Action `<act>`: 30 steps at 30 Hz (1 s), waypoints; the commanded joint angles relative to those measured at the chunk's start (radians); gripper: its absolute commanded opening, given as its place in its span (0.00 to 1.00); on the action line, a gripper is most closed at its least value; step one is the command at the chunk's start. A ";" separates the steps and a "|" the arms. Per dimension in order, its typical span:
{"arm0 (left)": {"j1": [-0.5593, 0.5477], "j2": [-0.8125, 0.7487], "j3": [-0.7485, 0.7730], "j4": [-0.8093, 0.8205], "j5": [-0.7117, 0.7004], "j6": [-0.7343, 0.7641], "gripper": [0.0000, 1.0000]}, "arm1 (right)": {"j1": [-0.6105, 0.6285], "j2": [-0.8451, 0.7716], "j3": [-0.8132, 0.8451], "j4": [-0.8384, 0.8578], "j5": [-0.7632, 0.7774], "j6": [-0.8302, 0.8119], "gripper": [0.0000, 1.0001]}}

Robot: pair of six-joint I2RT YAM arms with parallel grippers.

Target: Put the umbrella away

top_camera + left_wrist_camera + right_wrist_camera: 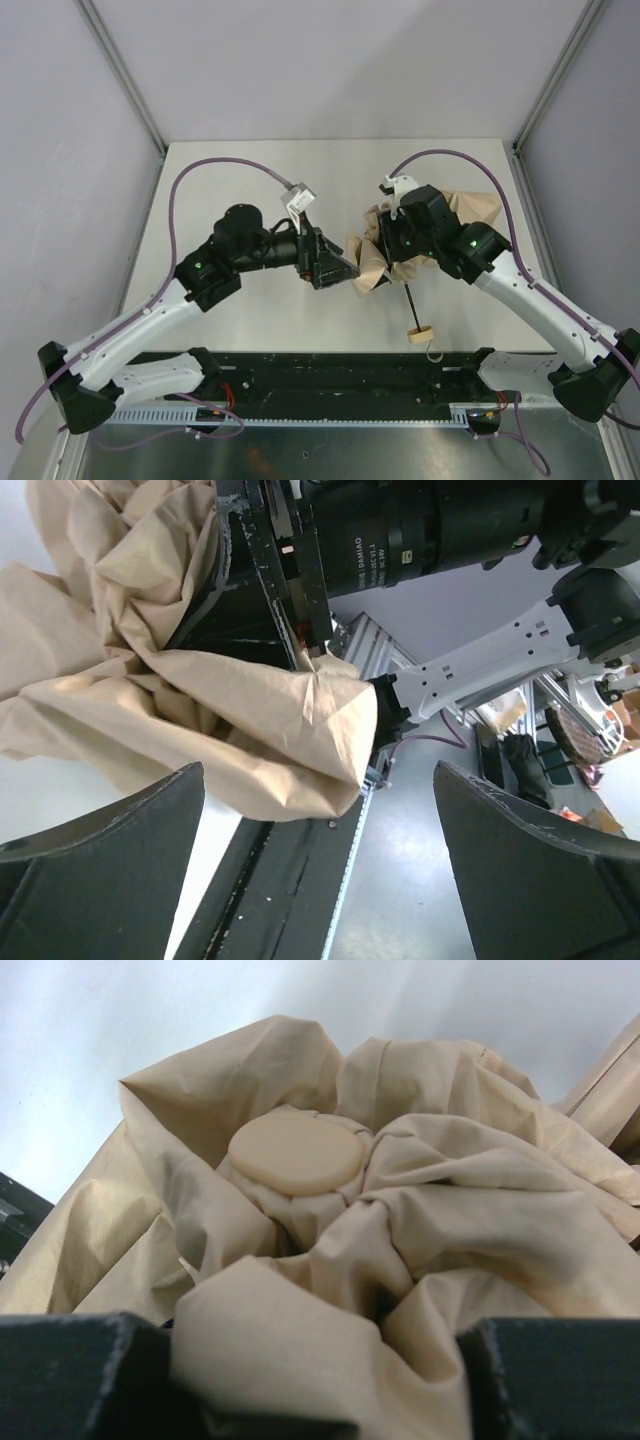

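We see the compact umbrella of pale beige fabric (372,268) held crumpled in the air above the middle of the white table (250,180), between the two arms. Its thin black shaft (409,305) runs toward the near edge and ends in a small tan handle (421,333) with a loop strap (433,352). The right gripper (395,248) sits over the canopy (470,1210); its dark fingers (80,1375) are clamped on a fold of it, below a round pale cap (295,1150). The left gripper (340,268) is at the canopy's left edge, its fingers (110,850) wide apart, a flap of cloth just ahead.
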 commanded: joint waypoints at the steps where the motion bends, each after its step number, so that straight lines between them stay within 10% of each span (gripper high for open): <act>1: -0.038 0.062 -0.018 0.063 0.016 -0.064 0.99 | 0.023 -0.005 0.060 0.058 -0.011 0.000 0.00; 7: -0.043 0.087 -0.057 0.069 0.023 0.004 0.89 | 0.019 -0.028 0.060 0.035 -0.051 0.000 0.00; 15: -0.037 0.052 -0.138 0.013 0.029 0.101 0.07 | -0.088 -0.024 0.033 0.006 -0.385 -0.037 0.00; 30: -0.034 -0.044 -0.464 -0.039 -0.227 0.200 0.00 | -0.145 0.246 -0.127 0.113 -0.618 -0.056 0.04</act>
